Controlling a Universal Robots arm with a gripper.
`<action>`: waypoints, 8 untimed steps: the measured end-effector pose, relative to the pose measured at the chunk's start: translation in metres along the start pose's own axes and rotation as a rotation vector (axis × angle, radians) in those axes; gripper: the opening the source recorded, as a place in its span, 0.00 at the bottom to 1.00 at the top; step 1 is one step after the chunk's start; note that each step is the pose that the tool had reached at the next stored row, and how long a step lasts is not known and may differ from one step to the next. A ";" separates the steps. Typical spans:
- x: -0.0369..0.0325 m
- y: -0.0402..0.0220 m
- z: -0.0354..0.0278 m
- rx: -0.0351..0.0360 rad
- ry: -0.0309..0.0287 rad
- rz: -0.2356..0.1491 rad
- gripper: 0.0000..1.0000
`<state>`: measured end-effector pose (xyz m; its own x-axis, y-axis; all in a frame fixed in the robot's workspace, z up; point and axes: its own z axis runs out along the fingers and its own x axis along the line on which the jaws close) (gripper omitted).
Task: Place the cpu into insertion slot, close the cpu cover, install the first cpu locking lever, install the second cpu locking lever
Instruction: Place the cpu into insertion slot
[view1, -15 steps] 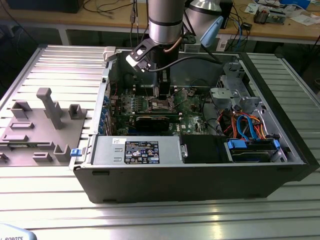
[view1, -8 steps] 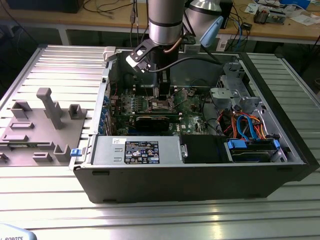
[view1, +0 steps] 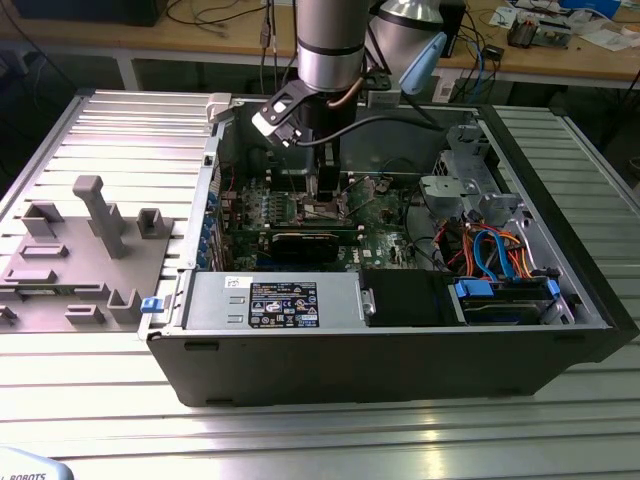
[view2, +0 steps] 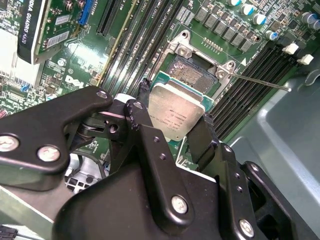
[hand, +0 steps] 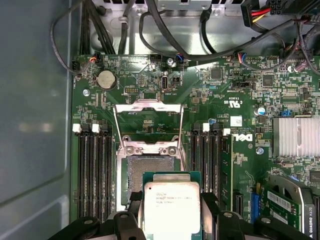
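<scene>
My gripper (view2: 172, 121) (hand: 171, 212) is shut on the cpu (view2: 176, 114) (hand: 171, 205), a silvery square chip on a green base, with one black finger on each of two opposite edges. The chip hangs just over the near edge of the insertion slot (view2: 194, 74) (hand: 145, 172), whose dark contact field shows beyond it. On the far side of the slot the cpu cover (hand: 148, 111) is swung open. Two thin wire levers (hand: 116, 131) (view2: 260, 82) stand unlatched beside it. In the exterior view the gripper (view1: 325, 195) reaches down into the open computer case (view1: 400, 350).
Long black memory slots (hand: 92, 170) (hand: 210, 165) flank the socket on both sides. A black graphics card (view2: 35, 25) (view1: 300, 243) lies close by, and black cables (hand: 165, 30) run along the board's edge. A grey fixture (view1: 85, 255) stands on the slatted table at the exterior view's left.
</scene>
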<state>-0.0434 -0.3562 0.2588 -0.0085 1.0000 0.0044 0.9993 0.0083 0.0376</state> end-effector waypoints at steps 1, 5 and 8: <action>0.0000 0.0000 0.0005 0.0000 0.0000 0.000 0.55; 0.0000 -0.0001 0.0014 0.0000 -0.0001 0.000 0.55; 0.0000 -0.0001 0.0020 0.0000 0.0000 0.000 0.55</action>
<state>-0.0435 -0.3562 0.2569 -0.0084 1.0000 0.0044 0.9993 0.0082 0.0376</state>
